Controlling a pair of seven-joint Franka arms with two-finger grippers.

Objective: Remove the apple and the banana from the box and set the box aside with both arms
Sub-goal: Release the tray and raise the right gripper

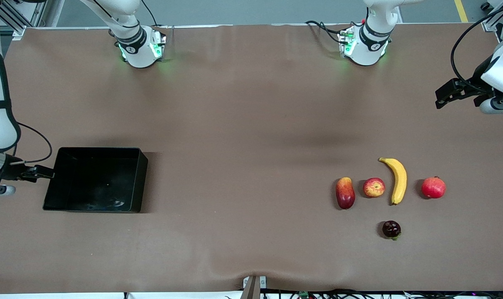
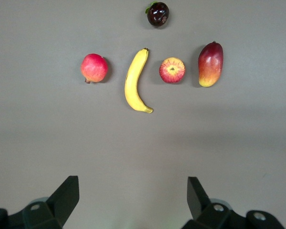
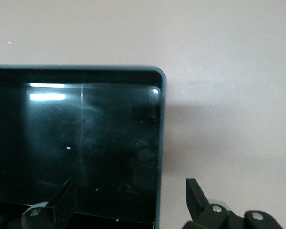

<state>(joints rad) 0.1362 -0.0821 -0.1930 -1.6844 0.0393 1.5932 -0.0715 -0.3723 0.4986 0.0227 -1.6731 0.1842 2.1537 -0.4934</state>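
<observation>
Toward the right arm's end of the counter [image 1: 251, 104] sits the box [image 1: 95, 179], a glossy black tray with nothing in it. The right gripper [image 1: 37, 172] is at the box's end wall, and in the right wrist view its fingers [image 3: 198, 198] stand spread wide, one over the box floor and one outside the wall, gripping nothing.

Well apart, toward the left arm's end, the fruit lies on the bare counter: the apple [image 1: 374, 187] just beside the banana [image 1: 397, 180], with a red-yellow mango [image 1: 345, 192] next to the apple, a plain red round fruit [image 1: 433, 187] past the banana, and a dark purple fruit [image 1: 391, 229] nearer the front camera. The left gripper [image 1: 457, 93] hangs in the air above the counter by the left arm's end, its fingers [image 2: 66, 195] wide apart and empty; that arm appears to be waiting.

Judging by this layout, all five fruits are out and the box is already aside, so the task looks essentially finished, with only the right arm's retreat remaining.

No brand, label or writing can be read on the box or fruit.
</observation>
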